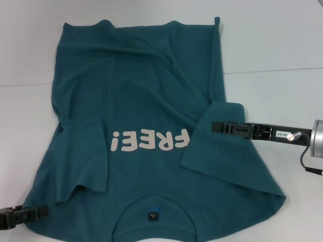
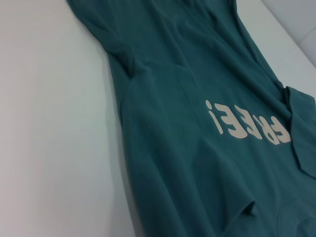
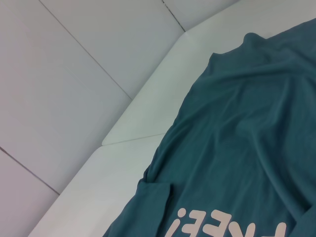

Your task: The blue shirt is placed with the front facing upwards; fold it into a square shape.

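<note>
So the big dark teal-blue short-sleeved cotton T-shirt (image 1: pixel 146 106) is lying front-up across the middle of the white bench (image 1: pixel 282 45), collar toward the robot at 6 o'clock and hem out at 12 o'clock. From the head view the pale cream "FREE!" lettering (image 1: pixel 150 140) reads upside down, and there's a small dark neck label (image 1: pixel 154 216) sitting inside the collar right at the near edge. Both sleeves are flipped inward over the chest: the one at 9 o'clock lies folded just beside the "!" end of the print, and the one at 3 o'clock is turned over so its edge lies just beside the very start of the lettering. The fabric isn't flat at all, lots of soft diagonal creases running up the body, and one hem corner at about 1 o'clock pokes up into a little point. The right gripper (image 1: pixel 218 127) reaches in from 3 o'clock with its black fingers over the folded sleeve's edge; can't tell if they're pinching or spread. The left gripper (image 1: pixel 43 210) is low at 7 o'clock, right at the shirt's shoulder edge, and I can't tell its finger state either.
</note>
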Robot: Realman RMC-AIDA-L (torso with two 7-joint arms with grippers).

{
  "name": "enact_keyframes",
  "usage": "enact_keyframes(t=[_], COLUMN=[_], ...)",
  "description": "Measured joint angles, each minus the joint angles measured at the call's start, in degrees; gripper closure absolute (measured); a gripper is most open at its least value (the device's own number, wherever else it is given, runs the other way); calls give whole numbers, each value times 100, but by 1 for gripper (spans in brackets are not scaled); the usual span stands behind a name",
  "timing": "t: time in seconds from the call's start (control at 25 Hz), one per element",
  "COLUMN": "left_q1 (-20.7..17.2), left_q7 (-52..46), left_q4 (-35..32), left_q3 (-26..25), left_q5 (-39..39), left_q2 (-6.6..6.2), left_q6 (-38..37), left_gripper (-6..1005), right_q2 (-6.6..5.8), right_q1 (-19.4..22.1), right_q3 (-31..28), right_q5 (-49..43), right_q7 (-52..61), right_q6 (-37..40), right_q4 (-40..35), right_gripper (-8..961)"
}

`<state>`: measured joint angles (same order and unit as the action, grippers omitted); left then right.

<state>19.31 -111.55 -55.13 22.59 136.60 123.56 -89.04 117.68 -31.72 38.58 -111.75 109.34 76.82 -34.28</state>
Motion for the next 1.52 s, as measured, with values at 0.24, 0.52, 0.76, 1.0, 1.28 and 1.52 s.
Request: enact_keyframes(t=[0.24, 0.52, 0.76, 1.0, 1.28, 1.52], left_q1=[20, 94, 112, 110, 143, 159], left_q7=[-84, -166, -216, -227, -272, -297], left_q4=[-15, -16, -16, -20, -25, -25], left_q3=[73, 113, 164, 163, 159, 157], left_q5=[88, 153, 161, 166, 169, 174], left_q2=[-4, -14, -16, -36, -72, -80], left_q6=[137, 247, 306, 317, 261, 186], left_gripper=[180, 362, 756, 948, 999, 999], right_q2=[0, 0, 0, -11, -181, -478], right_q1=[6, 9, 27, 57, 180, 399], right_q3=[-2, -9, -16, -27, 38, 27], right_q5=[70, 83, 84, 84, -43, -545], right_q7=[-20, -37, -37, -41, -43, 337], right_q6=[58, 63, 63, 61, 324, 800], right_q4=[-1, 9, 9, -8, -38, -2], right_gripper=[98, 99, 100, 101, 102, 103])
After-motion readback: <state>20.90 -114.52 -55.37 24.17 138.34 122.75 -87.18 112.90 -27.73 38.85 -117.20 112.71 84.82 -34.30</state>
